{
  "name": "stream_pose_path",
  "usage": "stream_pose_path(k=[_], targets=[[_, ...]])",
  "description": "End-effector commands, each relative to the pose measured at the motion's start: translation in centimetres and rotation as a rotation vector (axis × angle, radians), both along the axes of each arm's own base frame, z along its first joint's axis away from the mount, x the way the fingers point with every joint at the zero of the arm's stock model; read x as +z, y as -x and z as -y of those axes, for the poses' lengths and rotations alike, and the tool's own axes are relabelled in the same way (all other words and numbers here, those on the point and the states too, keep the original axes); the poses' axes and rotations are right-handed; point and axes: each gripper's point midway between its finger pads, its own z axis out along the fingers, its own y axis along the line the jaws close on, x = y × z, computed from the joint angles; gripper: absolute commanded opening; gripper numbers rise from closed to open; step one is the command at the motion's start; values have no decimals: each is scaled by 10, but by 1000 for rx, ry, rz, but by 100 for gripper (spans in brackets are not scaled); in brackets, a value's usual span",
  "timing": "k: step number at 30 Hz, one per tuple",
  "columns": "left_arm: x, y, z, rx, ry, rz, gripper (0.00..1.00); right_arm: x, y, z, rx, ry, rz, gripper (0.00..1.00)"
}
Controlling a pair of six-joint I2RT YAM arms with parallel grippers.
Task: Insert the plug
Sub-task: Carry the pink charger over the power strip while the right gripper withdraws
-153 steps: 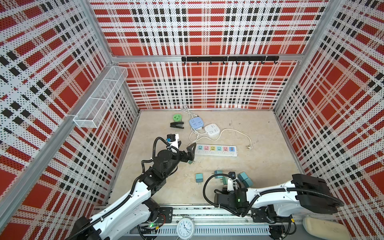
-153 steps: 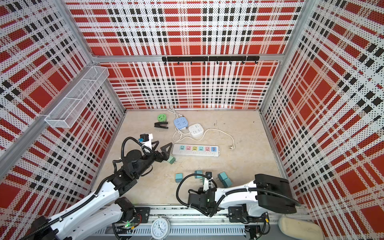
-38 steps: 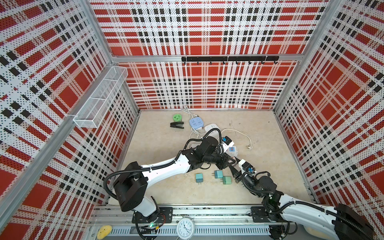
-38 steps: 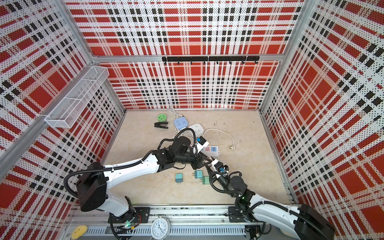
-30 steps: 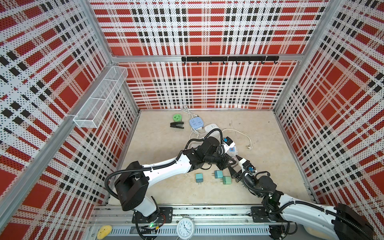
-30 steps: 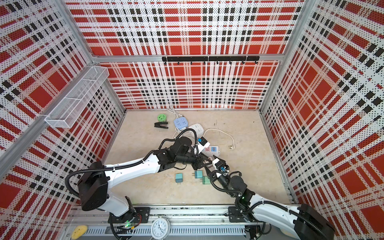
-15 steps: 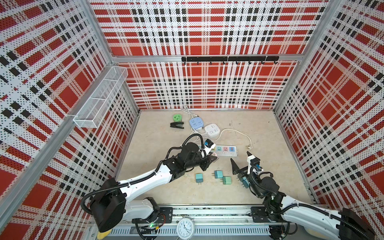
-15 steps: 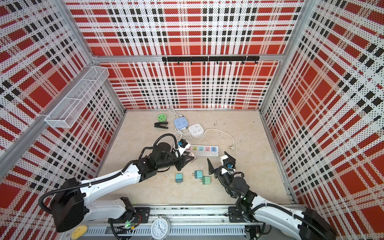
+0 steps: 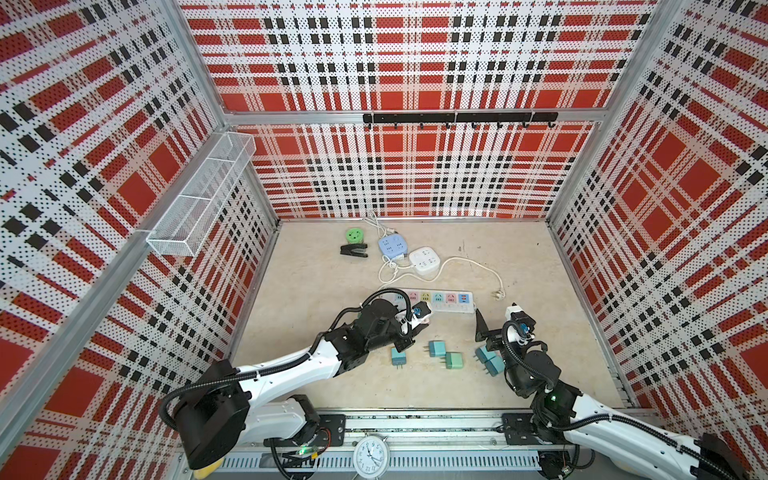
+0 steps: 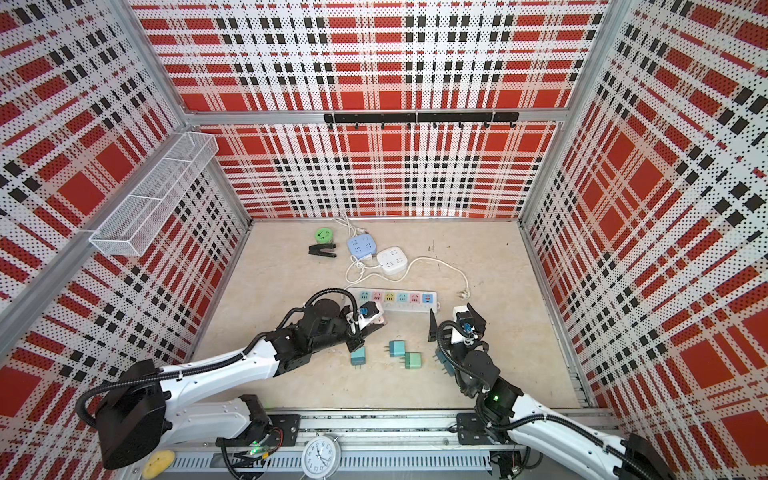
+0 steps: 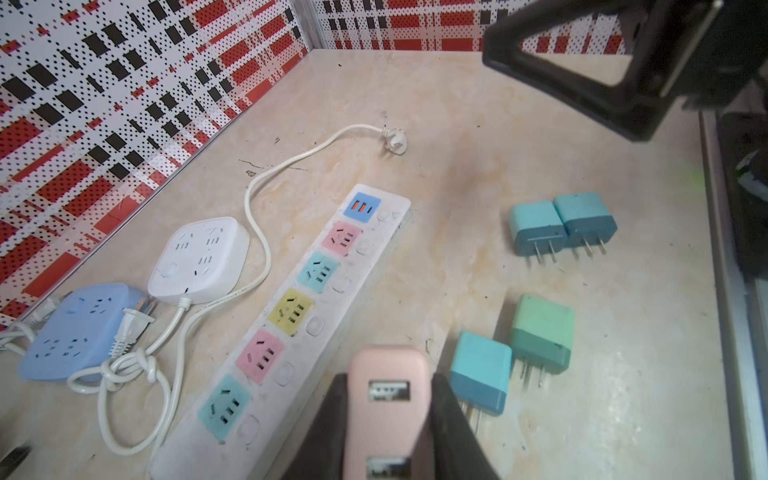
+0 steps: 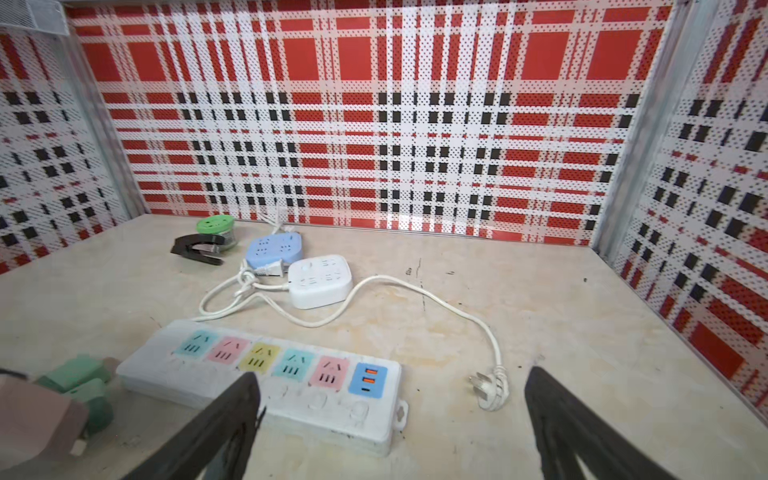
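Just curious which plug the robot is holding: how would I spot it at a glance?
On the table, find the long white power strip with coloured sockets. Near its left end in both top views, the left gripper grips a pink USB charger. The loose chargers nearby are all teal or green.

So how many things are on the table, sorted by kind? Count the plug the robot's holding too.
Plugs: 7, the pink plug held, six loose plugs
Sockets: 3, strip, blue socket, white socket
Green round thing: 1
Black clip: 1
Total: 12
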Motion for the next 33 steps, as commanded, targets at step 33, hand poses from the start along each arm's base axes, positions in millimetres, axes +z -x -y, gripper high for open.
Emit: stream_pose_path(k=[33], targets=[[-4, -68, 94, -431, -313, 92, 0, -29, -32, 76, -227, -267, -189, 100]])
